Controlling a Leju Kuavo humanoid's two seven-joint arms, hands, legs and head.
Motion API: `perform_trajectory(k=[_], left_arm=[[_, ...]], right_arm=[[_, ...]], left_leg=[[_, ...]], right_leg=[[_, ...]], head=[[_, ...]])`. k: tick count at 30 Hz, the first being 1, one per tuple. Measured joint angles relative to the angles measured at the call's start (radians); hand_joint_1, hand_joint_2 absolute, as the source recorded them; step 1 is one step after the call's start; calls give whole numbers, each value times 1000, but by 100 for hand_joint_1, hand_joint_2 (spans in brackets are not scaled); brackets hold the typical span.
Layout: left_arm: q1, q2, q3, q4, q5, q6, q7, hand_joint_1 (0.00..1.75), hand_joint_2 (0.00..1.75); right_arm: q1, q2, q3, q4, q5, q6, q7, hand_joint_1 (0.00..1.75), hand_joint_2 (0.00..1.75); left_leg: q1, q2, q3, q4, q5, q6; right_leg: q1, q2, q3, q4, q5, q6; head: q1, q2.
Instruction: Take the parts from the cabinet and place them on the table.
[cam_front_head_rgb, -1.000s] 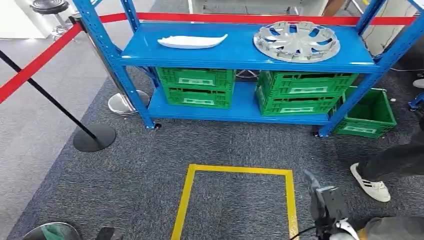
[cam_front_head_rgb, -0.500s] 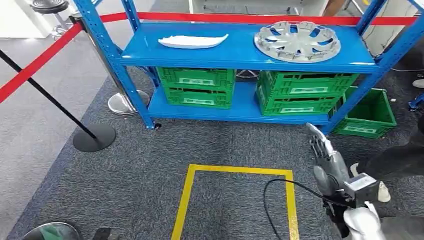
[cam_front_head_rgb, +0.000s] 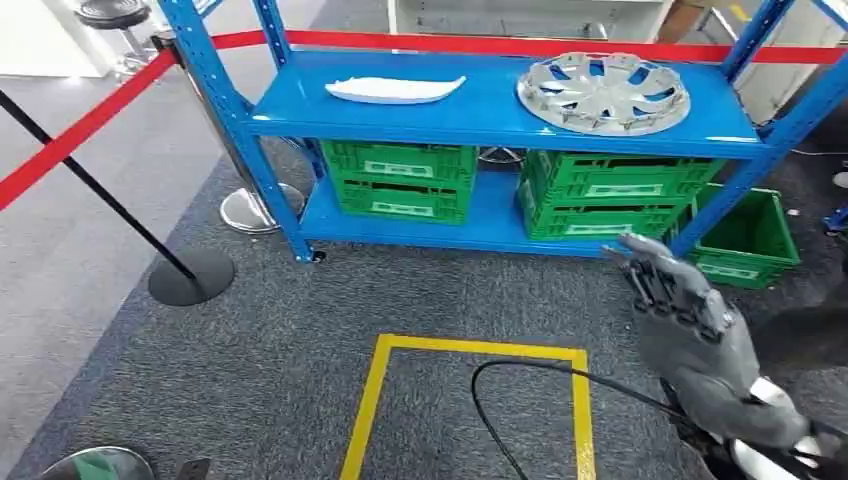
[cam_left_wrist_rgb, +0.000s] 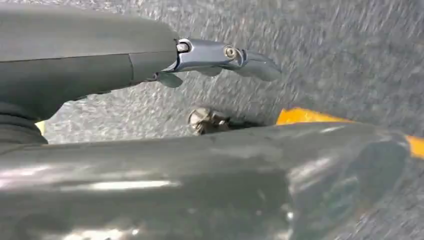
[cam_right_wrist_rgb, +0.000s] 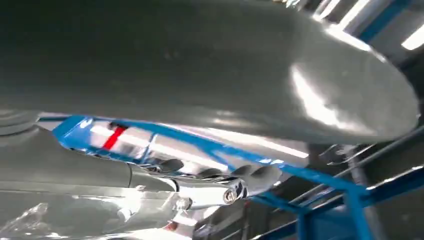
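Note:
A silver hubcap (cam_front_head_rgb: 603, 92) lies on the right of the blue rack's top shelf (cam_front_head_rgb: 480, 105). A long white part (cam_front_head_rgb: 393, 90) lies on the same shelf, further left. My right hand (cam_front_head_rgb: 690, 315) is raised in front of the rack's lower right side, fingers stretched out and apart, holding nothing. It is well below and slightly right of the hubcap. The right wrist view is blurred, with the right hand (cam_right_wrist_rgb: 200, 185) extended toward blue rack beams. In the left wrist view my left hand (cam_left_wrist_rgb: 220, 57) hangs over the carpet with its fingers straight and nothing in them.
Green crates (cam_front_head_rgb: 400, 178) (cam_front_head_rgb: 610, 190) fill the rack's lower shelf, and another green crate (cam_front_head_rgb: 745, 235) sits on the floor at its right. A yellow taped square (cam_front_head_rgb: 475, 400) marks the carpet. Red barrier tape on posts (cam_front_head_rgb: 185, 270) runs along the left.
My right arm has swung up from the lower edge of the picture toward the rack, with the hand now at lower-shelf height. The camera has tipped slightly.

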Motion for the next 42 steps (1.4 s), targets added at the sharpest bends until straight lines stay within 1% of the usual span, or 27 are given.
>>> perform_trajectory(k=[1,3,5,8,9,10,11,13,14,15,16,18,20,21,24,25,27,29,31,33,34,36,37,39,40,41,42], left_arm=[[-1,0,1,1,-3,-1,2,0,0],[-1,0,3,2,-6,-3,5,0,0],[-3,-1,6,2,-7,-5,5,0,0],[-6,-5,14,2,-8,-7,5,0,0],[-4,-5,16,2,-8,-7,5,0,0],[-2,-5,17,3,-8,-8,5,0,0],[-1,-5,18,3,-8,-8,5,0,0],[-1,-5,19,4,-11,-10,5,0,0],[0,-5,19,5,-16,-10,5,0,0],[-4,-5,19,6,-19,-10,5,0,0],[-6,-5,19,6,-24,-10,7,0,0],[-3,-6,19,6,-30,-10,11,0,0],[1,-4,19,7,-31,-9,14,0,0],[1,-3,19,7,-34,-8,14,0,0],[2,-3,19,8,-42,-11,14,0,0],[4,-3,19,8,-47,-11,14,0,0],[6,-3,19,8,-48,-11,14,0,0],[6,-3,19,9,-48,-11,14,0,0],[3,-3,19,11,-48,-11,14,0,0],[1,-2,19,11,-48,-11,14,0,0],[-2,-1,19,11,-48,-11,14,0,0],[-5,-1,19,11,-52,-11,14,0,0],[-5,-2,19,11,-58,-11,14,0,0],[-2,0,19,11,-64,-10,14,0,0],[1,1,19,11,-69,-8,14,0,0],[3,2,19,11,-73,-6,14,0,0],[3,3,19,12,-82,-4,14,0,0]], right_arm=[[2,-5,8,-11,-5,4,-1,0,0],[-1,-18,20,-26,-11,11,-1,0,0],[-1,-24,31,-42,-12,14,-1,0,0],[3,-37,39,-49,-13,17,-1,0,0],[6,-40,41,-50,-13,17,-1,0,0],[8,-42,42,-51,-13,18,-1,0,0],[10,-45,44,-54,-13,18,-2,0,0],[10,-48,46,-59,-14,18,-2,0,0],[10,-50,47,-61,-13,18,-2,0,0],[11,-52,47,-63,-13,19,-2,0,0],[13,-55,49,-64,-13,19,-1,0,0],[17,-59,52,-67,-13,19,-2,0,0],[16,-60,56,-73,-12,19,-3,0,0],[16,-63,56,-75,-12,18,-3,0,0],[27,-67,59,-76,-12,17,-3,0,0],[30,-68,59,-76,-12,16,-3,0,0],[34,-68,59,-77,-11,15,-3,0,0],[34,-68,59,-77,-11,14,-3,0,0],[39,-69,59,-77,-10,13,-2,0,0],[35,-69,59,-83,-11,12,-3,0,0],[35,-69,59,-84,-11,12,-3,0,0],[37,-70,59,-86,-11,10,-4,0,0],[37,-70,59,-87,-9,9,-4,0,0],[40,-70,61,-87,-7,5,-3,0,0],[42,-70,60,-87,-5,0,-3,0,0],[45,-70,60,-87,-5,-4,-3,0,0],[46,-70,61,-87,-5,-7,-3,0,0]], left_leg=[[-1,0,-2,-3,2,-2],[2,0,-2,-6,-2,-9],[1,25,-16,35,-28,-17],[1,34,-161,282,-122,-21],[1,34,-193,325,-121,-19],[1,34,-201,321,-97,-17],[1,34,-189,279,-50,-12],[0,37,-120,116,58,-2],[-1,48,-99,62,75,2],[-5,49,-78,28,47,4],[-5,49,-83,32,43,5],[-4,46,-79,23,32,19],[-1,42,-51,21,26,31],[-2,41,-44,21,20,37],[-9,37,-22,21,-4,45],[-10,36,-9,21,-13,46],[-11,31,28,21,-40,44],[-11,30,61,20,-70,38],[-15,27,77,17,-92,26],[-12,28,92,14,-84,12],[-15,28,87,35,-73,6],[-14,34,17,156,-55,-6],[-12,34,-35,223,-78,-11],[-10,34,-125,307,-159,-18],[-9,34,-152,307,-182,-20],[-8,35,-165,290,-182,-20],[-8,35,-167,247,-150,-22]], right_leg=[[1,-1,-8,4,-1,-9],[3,-1,-10,8,-7,-26],[0,-6,-2,5,-13,-41],[3,-17,3,5,-23,-52],[4,-17,6,5,-26,-52],[4,-17,11,5,-30,-51],[4,-17,19,5,-36,-49],[4,-18,40,4,-48,-43],[6,-18,37,3,-55,-37],[12,-16,43,7,-63,-29],[11,-17,45,-2,-60,-23],[11,-18,58,1,-54,-8],[9,-20,53,30,-76,-2],[10,-20,22,86,-96,-2],[13,-19,-132,302,-163,-2],[15,-19,-152,306,-156,-2],[18,-19,-134,205,-85,-8],[21,-19,-96,45,50,-21],[29,-17,-85,29,36,-28],[30,-16,-77,23,36,-42],[22,-13,-61,20,31,-47],[17,-18,-35,6,12,-52],[15,-19,-23,4,3,-53],[12,-19,3,2,-20,-54],[10,-18,19,2,-29,-53],[7,-17,37,2,-40,-52],[4,-16,56,2,-53,-49]], head=[[-13,0],[-14,0],[-18,0],[-21,0],[-21,0],[-20,0],[-21,0],[-21,0],[-20,0],[-21,0],[-19,0],[-20,0],[-14,0],[-11,0],[-6,0],[-6,0],[-5,0],[0,0],[9,0],[11,0],[10,0],[3,0],[2,0],[-2,0],[-3,0],[-3,0],[-3,0]])
